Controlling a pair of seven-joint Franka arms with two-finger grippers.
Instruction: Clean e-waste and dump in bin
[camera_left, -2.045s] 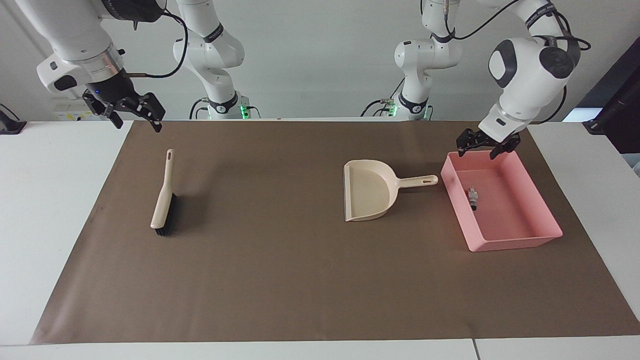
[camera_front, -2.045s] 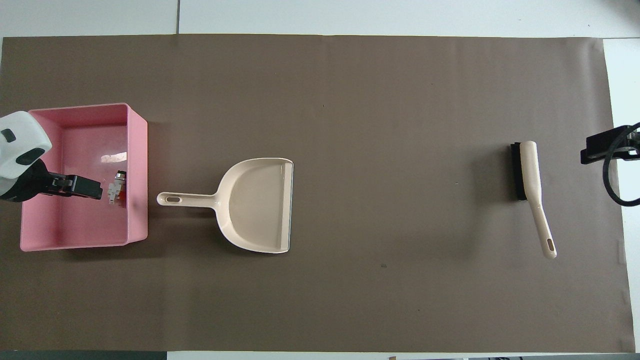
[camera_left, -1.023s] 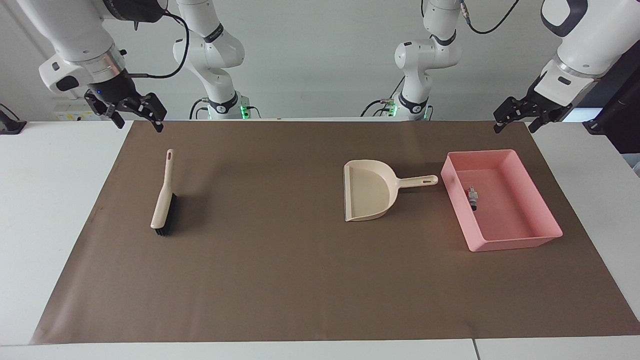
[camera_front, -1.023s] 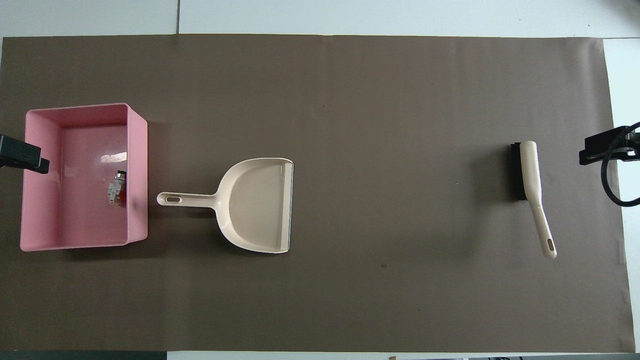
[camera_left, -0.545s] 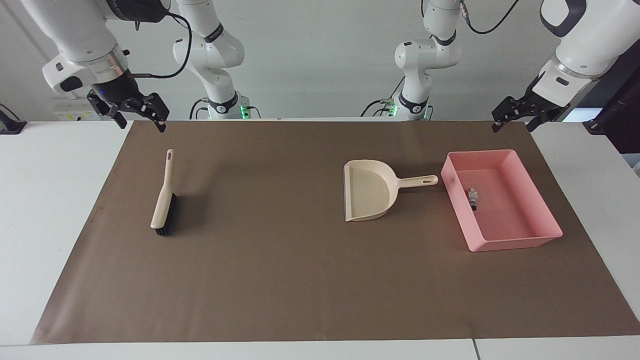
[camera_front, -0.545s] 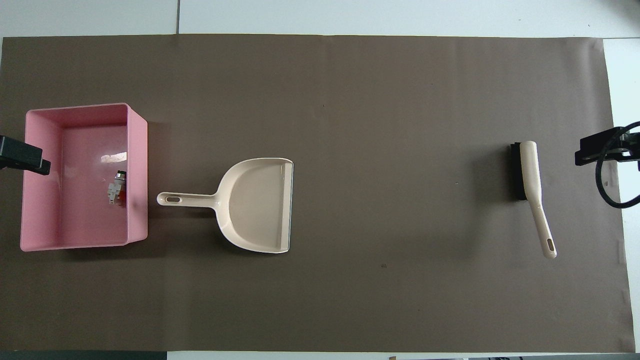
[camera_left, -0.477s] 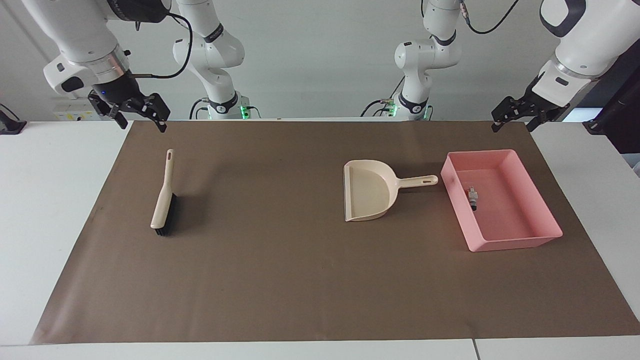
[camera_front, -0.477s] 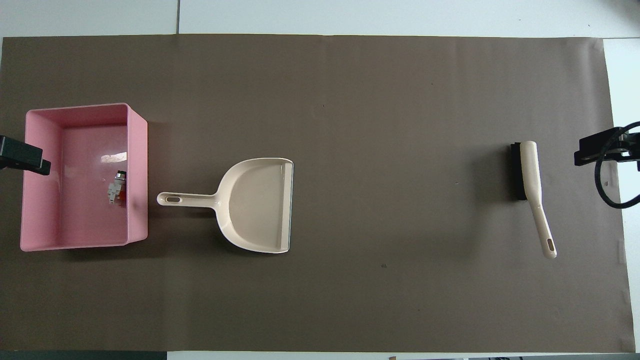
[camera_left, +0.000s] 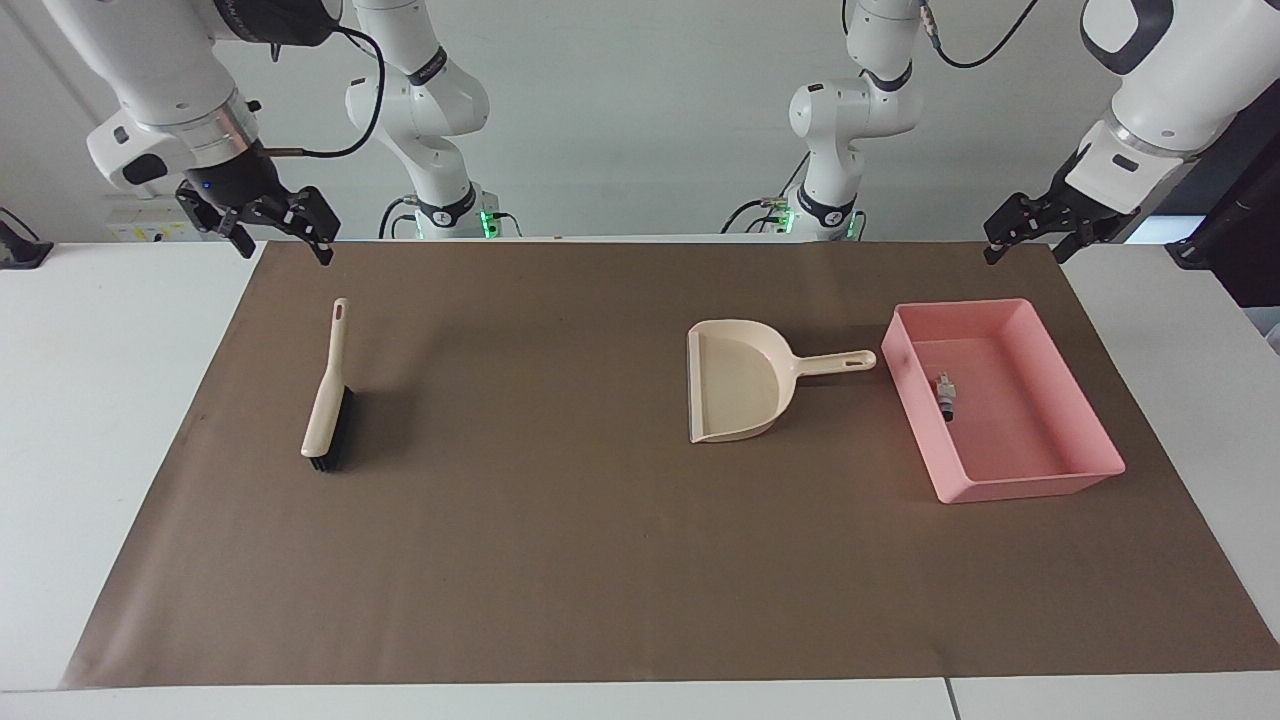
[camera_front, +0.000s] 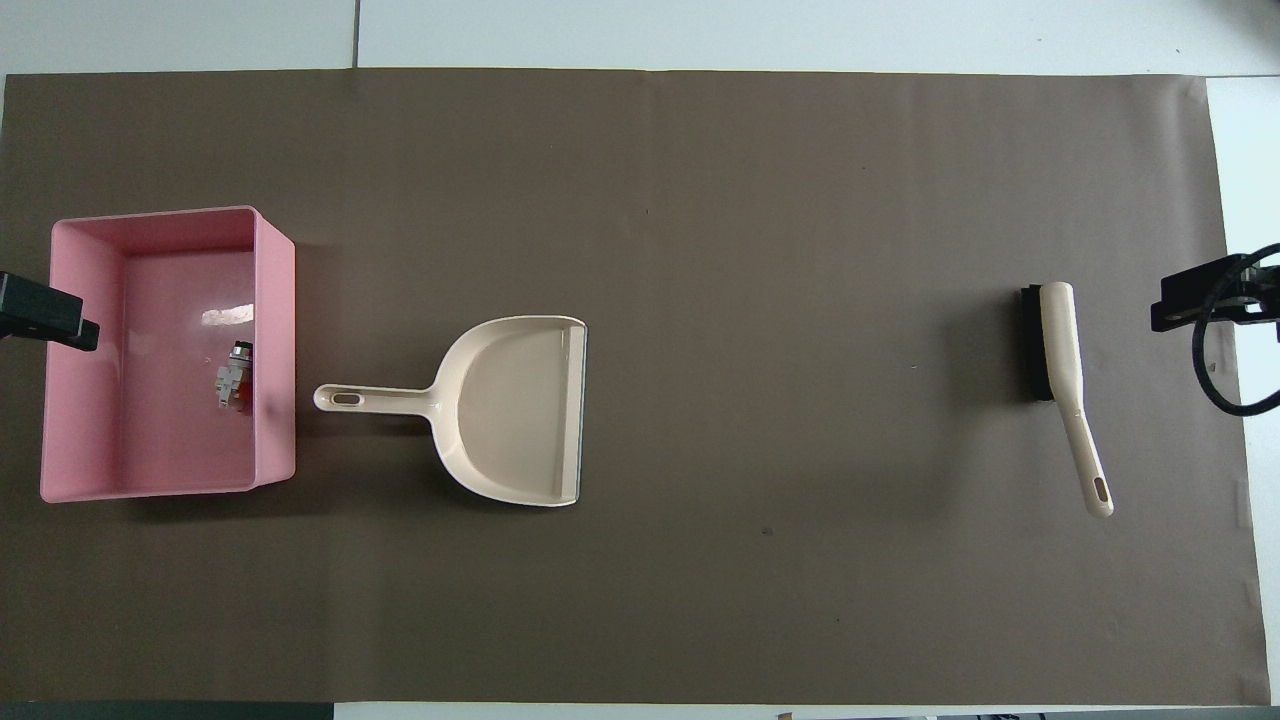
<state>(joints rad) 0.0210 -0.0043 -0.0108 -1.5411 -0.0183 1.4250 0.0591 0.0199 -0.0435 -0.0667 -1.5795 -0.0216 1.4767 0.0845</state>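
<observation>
Pulling up and away from the shallow pink plastic bin (camera_left: 1003, 402), the left gripper (camera_left: 1027, 235) now hangs empty, jaws wide, over the mat's edge. Tiny white-and-dark e-waste bits (camera_left: 945, 391) lie inside the bin; task looks done. Right gripper (camera_left: 273, 226) waits, spread wide, holding nothing, near the beige brush (camera_left: 328, 394); beige dustpan (camera_left: 740, 383) sits beside the bin.

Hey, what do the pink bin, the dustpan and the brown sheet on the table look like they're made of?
The pink bin looks like glossy moulded plastic: a bright glare patch shows on its floor. The dustpan seems smooth beige plastic, formed in one piece with its handle. The brown sheet looks like matte paper or thin card, without shine; which one I cannot tell.
</observation>
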